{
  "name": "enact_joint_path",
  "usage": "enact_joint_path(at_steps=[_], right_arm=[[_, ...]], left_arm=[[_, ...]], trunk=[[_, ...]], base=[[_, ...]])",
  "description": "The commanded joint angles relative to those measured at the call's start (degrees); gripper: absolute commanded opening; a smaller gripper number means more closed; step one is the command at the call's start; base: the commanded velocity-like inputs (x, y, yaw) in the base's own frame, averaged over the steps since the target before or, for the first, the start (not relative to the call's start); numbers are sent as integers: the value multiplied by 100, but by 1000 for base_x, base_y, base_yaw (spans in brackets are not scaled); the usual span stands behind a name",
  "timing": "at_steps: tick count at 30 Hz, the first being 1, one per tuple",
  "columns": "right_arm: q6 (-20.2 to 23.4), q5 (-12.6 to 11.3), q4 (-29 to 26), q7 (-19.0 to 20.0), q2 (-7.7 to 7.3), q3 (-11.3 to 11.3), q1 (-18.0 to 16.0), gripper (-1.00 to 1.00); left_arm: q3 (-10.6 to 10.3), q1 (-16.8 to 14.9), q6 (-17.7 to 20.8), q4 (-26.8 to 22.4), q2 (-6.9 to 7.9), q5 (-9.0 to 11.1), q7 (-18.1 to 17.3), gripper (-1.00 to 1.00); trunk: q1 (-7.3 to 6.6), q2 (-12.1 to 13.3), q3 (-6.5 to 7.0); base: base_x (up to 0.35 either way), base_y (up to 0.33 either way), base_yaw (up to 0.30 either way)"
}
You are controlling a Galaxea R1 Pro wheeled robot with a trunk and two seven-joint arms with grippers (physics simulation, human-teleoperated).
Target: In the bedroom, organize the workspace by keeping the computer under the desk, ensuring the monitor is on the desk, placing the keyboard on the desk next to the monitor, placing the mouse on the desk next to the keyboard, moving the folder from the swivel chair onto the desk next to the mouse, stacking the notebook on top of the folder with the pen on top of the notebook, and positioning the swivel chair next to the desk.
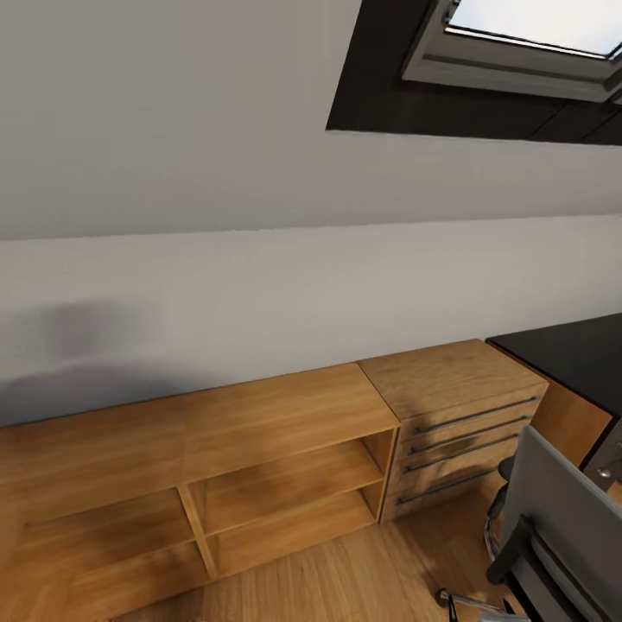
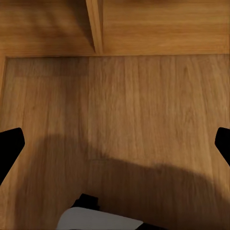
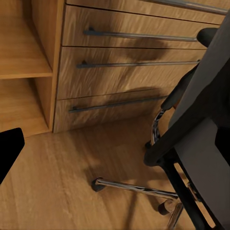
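The swivel chair (image 1: 560, 517) stands at the lower right of the head view, its grey back toward me, beside the black desk (image 1: 577, 352) at the right edge. In the right wrist view the chair (image 3: 201, 139) is close, with its black armrest and chrome base legs (image 3: 136, 188) on the floor. My right gripper (image 3: 115, 153) hangs open above the floor next to the chair; both dark fingertips show. My left gripper (image 2: 115, 148) is open over bare wooden floor, holding nothing. The monitor, keyboard, mouse, folder, notebook and pen are out of view.
A low open wooden shelf unit (image 1: 259, 466) runs along the white wall, with a drawer chest (image 1: 458, 415) between it and the desk. A skylight (image 1: 518, 43) sits in the sloped ceiling. Wooden floor (image 2: 143, 110) lies in front of the shelf.
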Motion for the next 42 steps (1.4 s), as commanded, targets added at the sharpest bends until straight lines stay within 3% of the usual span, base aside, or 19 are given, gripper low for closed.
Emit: enact_joint_path(at_steps=[1, 15, 31, 42], right_arm=[[2, 32, 5, -60, -1, 43, -5, 100], [-6, 39, 5, -52, -7, 43, -5, 100], [-6, 40, 5, -51, -10, 43, -5, 100], [-13, 40, 5, -46, -10, 43, -5, 100]], left_arm=[[-49, -5, -15, -1, 2, 18, 47, 100], [-49, -5, -12, 2, 2, 18, 47, 100], [-58, -5, -11, 0, 2, 9, 47, 100], [-58, -5, -11, 3, 2, 17, 47, 100]], trunk=[[1, -8, -18], [1, -8, -98], [1, -8, -99], [1, -8, -99]], base=[[0, 0, -1], [0, 7, -142], [0, 277, -265], [0, 53, -267]])
